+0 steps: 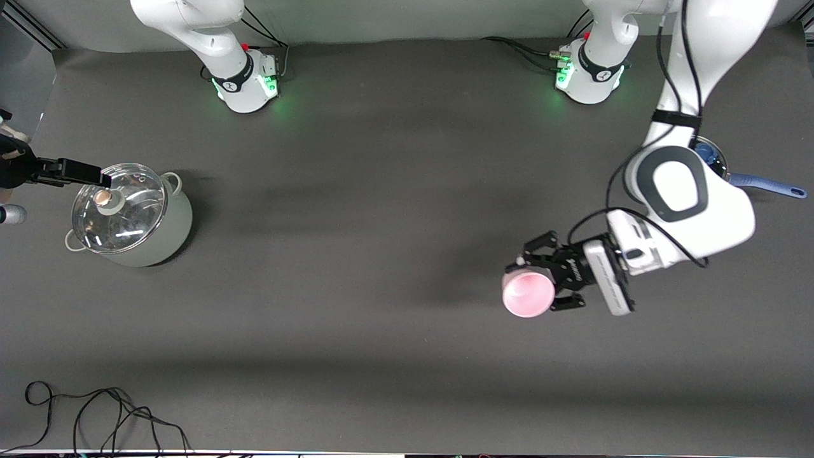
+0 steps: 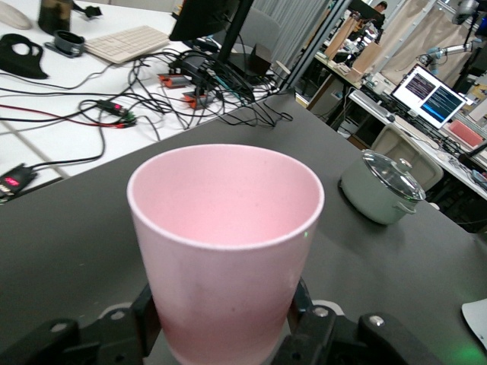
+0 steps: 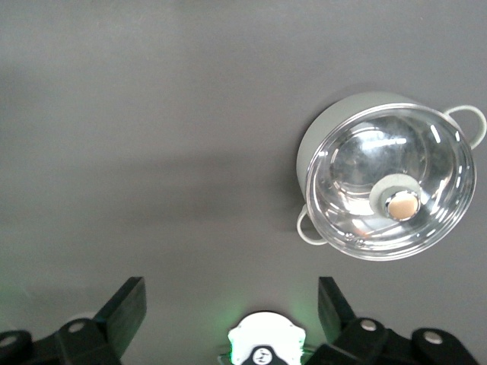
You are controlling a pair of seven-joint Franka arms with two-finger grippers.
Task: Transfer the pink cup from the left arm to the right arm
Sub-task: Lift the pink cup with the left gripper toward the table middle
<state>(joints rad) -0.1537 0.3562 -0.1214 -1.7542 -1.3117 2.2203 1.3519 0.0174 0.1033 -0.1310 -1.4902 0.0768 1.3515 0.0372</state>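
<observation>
Gripping the pink cup (image 1: 528,294) around its base, the left gripper (image 1: 542,277) has its fingers clenched on it and hangs over bare table in the lower half of the front frame, toward the left arm's end. We see the cup's mouth tipped toward the front camera. The right gripper (image 1: 71,170) hovers released, fingers (image 3: 125,306) spread, over the lidded pot (image 1: 130,219) at the frame's edge.

Even overhead light, soft shadows on table (image 1: 381,210), glare on lid (image 3: 392,182)
</observation>
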